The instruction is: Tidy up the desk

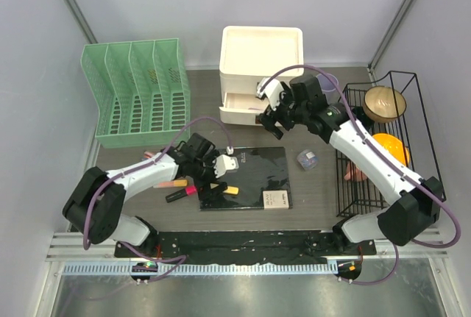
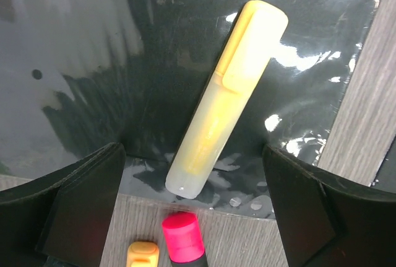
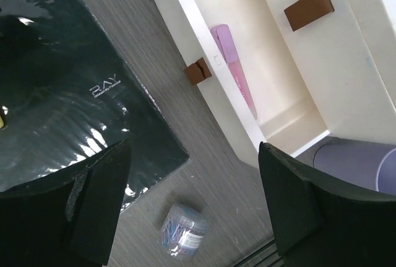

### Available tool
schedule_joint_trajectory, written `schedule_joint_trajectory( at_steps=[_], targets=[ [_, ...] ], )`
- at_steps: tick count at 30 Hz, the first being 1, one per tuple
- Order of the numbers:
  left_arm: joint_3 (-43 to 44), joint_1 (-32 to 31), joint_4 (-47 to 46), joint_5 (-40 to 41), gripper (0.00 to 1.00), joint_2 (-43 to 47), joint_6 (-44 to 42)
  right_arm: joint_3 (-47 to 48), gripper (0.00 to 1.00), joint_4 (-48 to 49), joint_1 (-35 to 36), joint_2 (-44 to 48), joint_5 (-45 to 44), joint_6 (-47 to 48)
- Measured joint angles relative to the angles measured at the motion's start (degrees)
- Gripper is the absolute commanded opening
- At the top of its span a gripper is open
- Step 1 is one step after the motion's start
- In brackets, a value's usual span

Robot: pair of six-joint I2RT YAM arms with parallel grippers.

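The desk (image 1: 313,196) is a dark wood-grain top. My left gripper (image 1: 215,182) is open and hangs low over the near left corner of a black notebook (image 1: 250,173). A yellow highlighter (image 2: 226,100) lies on the notebook (image 2: 93,62), its end between the open jaws of the left gripper (image 2: 192,217) without touching them. My right gripper (image 1: 271,120) is open and empty above the open drawer (image 3: 247,81) of a white drawer box (image 1: 261,56). A pink pen (image 3: 234,69) lies in that drawer.
A pink highlighter (image 2: 182,239) and an orange one (image 2: 143,254) lie on the desk just off the notebook's left edge. A jar of paper clips (image 1: 307,159) stands right of the notebook. A green file rack (image 1: 140,93) is at back left, and a black wire basket (image 1: 383,140) with a bowl is at right.
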State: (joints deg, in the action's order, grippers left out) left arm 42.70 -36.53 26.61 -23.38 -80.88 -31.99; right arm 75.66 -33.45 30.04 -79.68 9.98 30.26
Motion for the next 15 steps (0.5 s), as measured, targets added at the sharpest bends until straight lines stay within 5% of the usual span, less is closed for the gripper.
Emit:
schedule_joint_trajectory(
  at_steps=[15],
  targets=[
    [2.0,-0.6,-1.0,-0.2,0.46,-4.4,0.0,-5.4,0.87,0.6,0.0,6.5,0.2,-1.0]
  ],
)
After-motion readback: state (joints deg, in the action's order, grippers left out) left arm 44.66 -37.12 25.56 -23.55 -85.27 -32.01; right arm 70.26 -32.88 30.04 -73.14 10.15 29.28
